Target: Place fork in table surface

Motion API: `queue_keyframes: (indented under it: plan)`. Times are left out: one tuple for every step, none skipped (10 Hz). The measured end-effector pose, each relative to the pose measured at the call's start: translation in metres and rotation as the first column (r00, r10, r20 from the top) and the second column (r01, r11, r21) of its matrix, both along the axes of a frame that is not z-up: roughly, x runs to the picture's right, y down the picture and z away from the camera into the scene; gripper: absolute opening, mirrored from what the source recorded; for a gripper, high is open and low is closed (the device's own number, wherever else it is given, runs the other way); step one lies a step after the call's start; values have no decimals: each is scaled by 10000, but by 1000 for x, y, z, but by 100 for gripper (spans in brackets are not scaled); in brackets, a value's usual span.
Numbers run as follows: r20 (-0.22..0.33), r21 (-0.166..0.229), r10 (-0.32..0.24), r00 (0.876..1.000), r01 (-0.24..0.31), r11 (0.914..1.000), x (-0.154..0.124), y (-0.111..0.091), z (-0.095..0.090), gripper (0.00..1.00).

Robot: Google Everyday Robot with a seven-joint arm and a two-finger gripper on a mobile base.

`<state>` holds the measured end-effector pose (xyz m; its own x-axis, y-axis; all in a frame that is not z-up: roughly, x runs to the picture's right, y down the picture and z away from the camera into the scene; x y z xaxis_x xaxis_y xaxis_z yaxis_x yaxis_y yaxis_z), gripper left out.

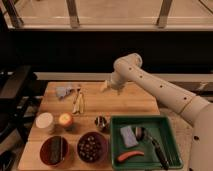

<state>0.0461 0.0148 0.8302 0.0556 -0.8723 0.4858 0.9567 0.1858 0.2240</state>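
The fork (78,90), a slim dark sliver that is hard to make out, lies at the far left of the tabletop (125,103), just beside a blue-grey cloth (63,91) and just beyond a pale pair of sticks (79,103). To its right, apart from it, the claw (105,86) hangs over the far edge of the tabletop, spread open with nothing visibly in it. Nearer stand a metal cup (101,122), two dark bowls (91,146) and, at right, a green tray (170,142).
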Motion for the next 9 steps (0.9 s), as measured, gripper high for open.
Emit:
queue_keyframes:
  plan:
    - [0,0,1,10000,-1,10000,0,0,0,67]
    - [0,0,0,10000,0,10000,0,0,0,67]
    - [0,-1,0,10000,0,10000,0,0,0,67]
    - [0,-1,0,10000,0,10000,0,0,0,67]
    - [0,0,0,10000,0,10000,0,0,0,67]
    - [0,-1,0,10000,0,10000,0,0,0,67]
    - [-3,3,-9,10000,9,10000,0,0,0,67]
    - [-16,28,-43,10000,43,10000,0,0,0,67]
    - [40,24,-124,9999,124,9999,0,0,1,67]
